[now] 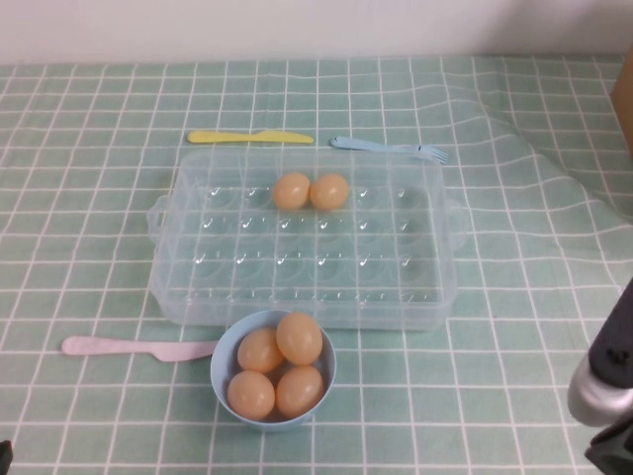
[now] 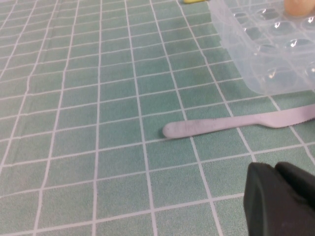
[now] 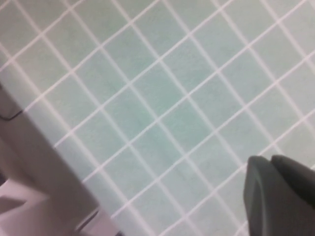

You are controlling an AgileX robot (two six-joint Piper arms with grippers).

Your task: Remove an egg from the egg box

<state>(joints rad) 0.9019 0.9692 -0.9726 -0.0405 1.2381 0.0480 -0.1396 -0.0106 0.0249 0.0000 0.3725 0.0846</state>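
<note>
The clear plastic egg box [image 1: 188,287] lies mid-table. Two tan-orange eggs [image 1: 292,191] [image 1: 329,191] sit side by side in its far row of dimples. One egg [image 2: 299,6] and a corner of the box [image 2: 266,54] also show in the left wrist view. My left gripper [image 2: 275,168] is shut and empty, low over the cloth near the table's front left, well apart from the box. My right gripper [image 3: 270,160] is shut and empty over bare cloth at the front right; its arm [image 1: 605,391] shows in the high view.
A light-blue bowl [image 1: 223,361] holding several eggs stands just in front of the box. A pink knife [image 1: 129,348] lies left of the bowl and also shows in the left wrist view [image 2: 231,124]. A yellow knife [image 1: 249,138] and a blue fork [image 1: 391,147] lie behind the box.
</note>
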